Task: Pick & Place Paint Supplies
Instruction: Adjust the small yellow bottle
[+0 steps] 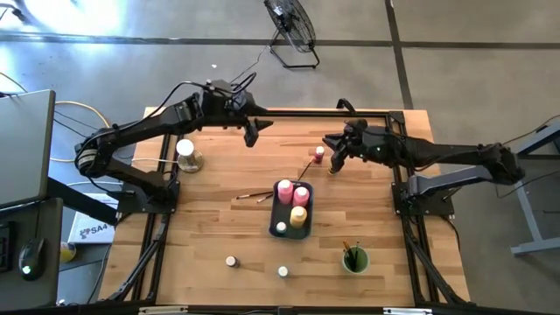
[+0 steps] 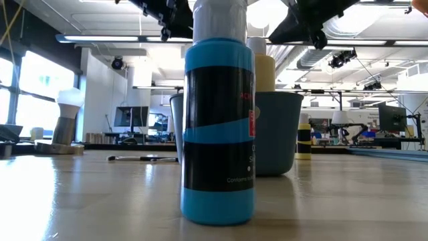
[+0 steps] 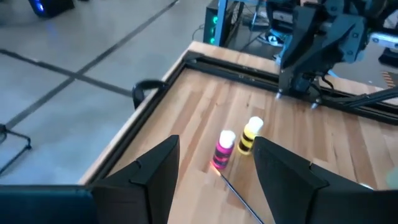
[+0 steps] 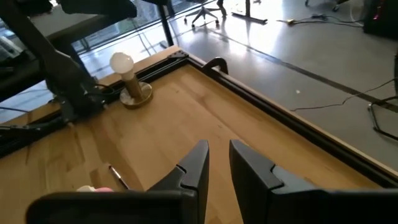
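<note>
A pink squeeze bottle [image 3: 224,149] and a yellow one with black bands [image 3: 250,135] stand upright on the wood at the far right, beside a thin paintbrush [image 3: 239,196]. My right gripper [image 1: 332,157] hovers over them, open by a narrow gap and empty. My left gripper [image 1: 252,136] hangs open and empty above the far middle of the table. The dark tray [image 1: 278,229] holds two pink bottles [image 1: 293,191], a yellow bottle [image 1: 298,215] and a pale-capped jar [image 1: 281,227]. Two more brushes lie left of the tray.
A green cup [image 1: 354,260] with brushes stands near the front right. Two pale-capped small bottles [image 1: 231,261] [image 1: 282,272] stand near the front edge; one fills the low view [image 2: 219,127]. A white bulb on a wooden base [image 1: 186,154] stands at the far left.
</note>
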